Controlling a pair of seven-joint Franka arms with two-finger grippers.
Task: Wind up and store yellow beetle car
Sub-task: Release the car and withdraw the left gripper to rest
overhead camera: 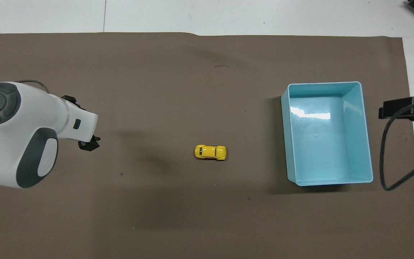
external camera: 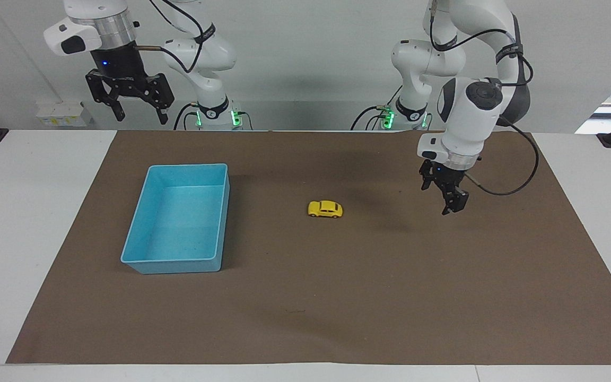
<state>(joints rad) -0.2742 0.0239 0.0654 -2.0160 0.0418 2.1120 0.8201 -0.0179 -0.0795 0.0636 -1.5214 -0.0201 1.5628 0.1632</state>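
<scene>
The yellow beetle car [external camera: 325,209] stands on its wheels on the brown mat, about midway between the two arms' ends; it also shows in the overhead view [overhead camera: 210,152]. My left gripper [external camera: 439,195] is open and empty, raised over the mat toward the left arm's end, well apart from the car; the overhead view [overhead camera: 79,121] shows it too. The light-blue tray [external camera: 178,167] is empty at the right arm's end, also in the overhead view [overhead camera: 323,83]. My right gripper [external camera: 137,109] waits open and high near the table's edge by the tray.
The brown mat [external camera: 337,297] covers most of the white table [external camera: 29,212]. A black cable [overhead camera: 385,154] hangs from the right arm beside the tray.
</scene>
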